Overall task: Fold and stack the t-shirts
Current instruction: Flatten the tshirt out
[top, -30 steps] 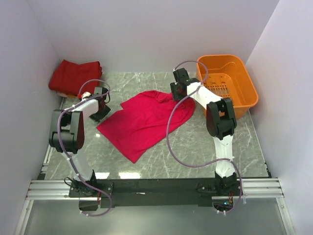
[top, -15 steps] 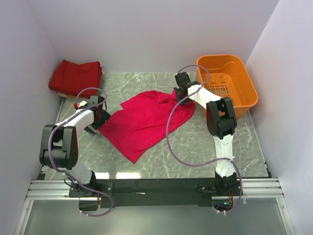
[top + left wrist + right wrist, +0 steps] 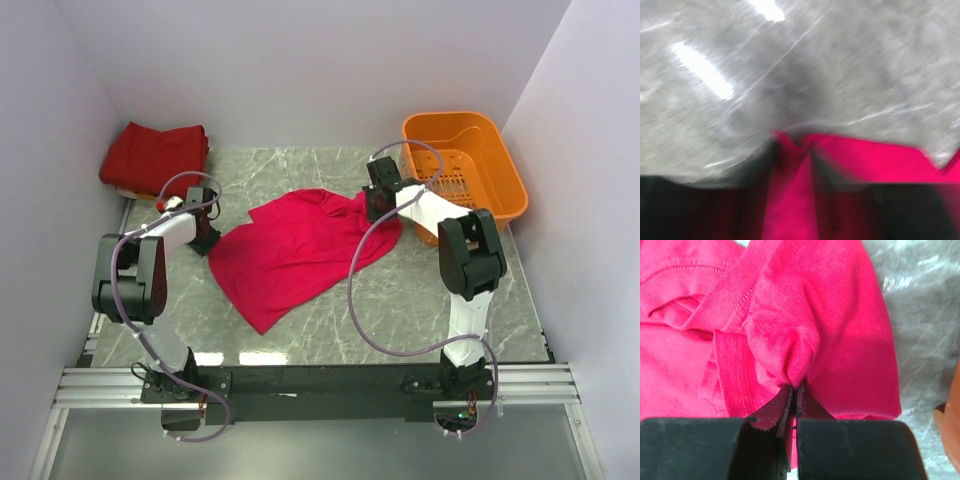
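The crimson t-shirt point(image 3: 300, 250) lies spread but skewed across the middle of the top view, collar toward the upper right, one corner pointing to the lower left, its upper-right part rumpled. It is not yet folded.

The right pincer point(image 3: 795, 390) is closed tight on a gathered ridge of the cloth near the collar and a sleeve hem, the fabric puckering up from between its fingers. That grip looks meant to drag or lift that side so the shirt can be straightened.

The left pincer point(image 3: 205, 238) sits at the shirt's left corner. Its wrist view is blurred: crimson cloth rises between two dark shapes, and the fingers are still apart, closing but not yet clamped on it. One arm on each side suggests the shirt is being pulled flat before the first fold.

The darker red t-shirts point(image 3: 155, 155) sit heaped at the upper left, likely where the stack belongs. An orange basket point(image 3: 505, 190) stands at the upper right.

The surface point(image 3: 400, 290) is grey marbled stone with bright reflections, enclosed by pale plain walls.
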